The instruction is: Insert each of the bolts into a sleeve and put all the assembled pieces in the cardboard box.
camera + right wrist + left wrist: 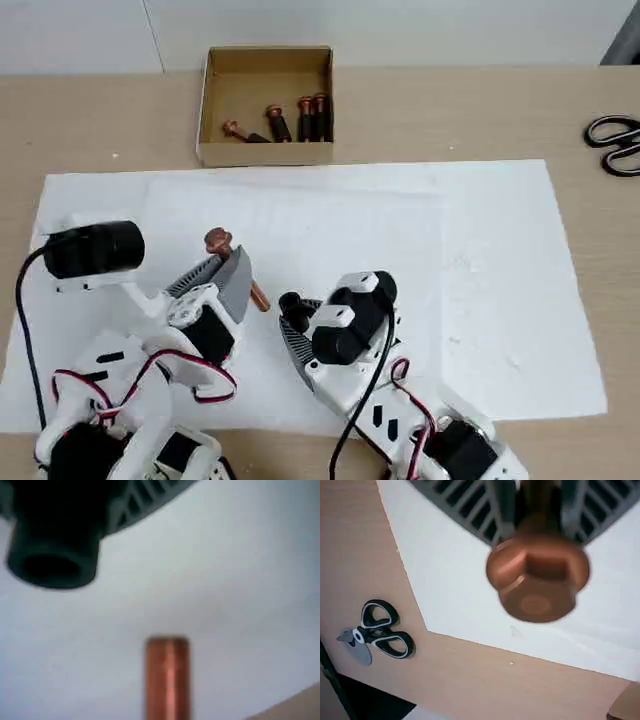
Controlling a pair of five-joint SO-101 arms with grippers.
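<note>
My left gripper (236, 272) is shut on a copper bolt (219, 241), held slantwise over the white paper. Its hex head (538, 580) points away from me and its shaft end (260, 298) points toward the right arm. My right gripper (294, 318) is shut on a black sleeve (291, 306), whose open bore (52, 566) faces outward. The bolt's shaft tip (167, 676) sits a short gap from the sleeve, not inside it. The cardboard box (212, 100) stands at the back and holds several bolts fitted with sleeves (298, 120).
A white paper sheet (450, 270) covers the middle of the wooden table. Black-handled scissors (612, 143) lie at the far right edge of the table, off the paper; the same scissors (379, 637) appear in the left wrist view.
</note>
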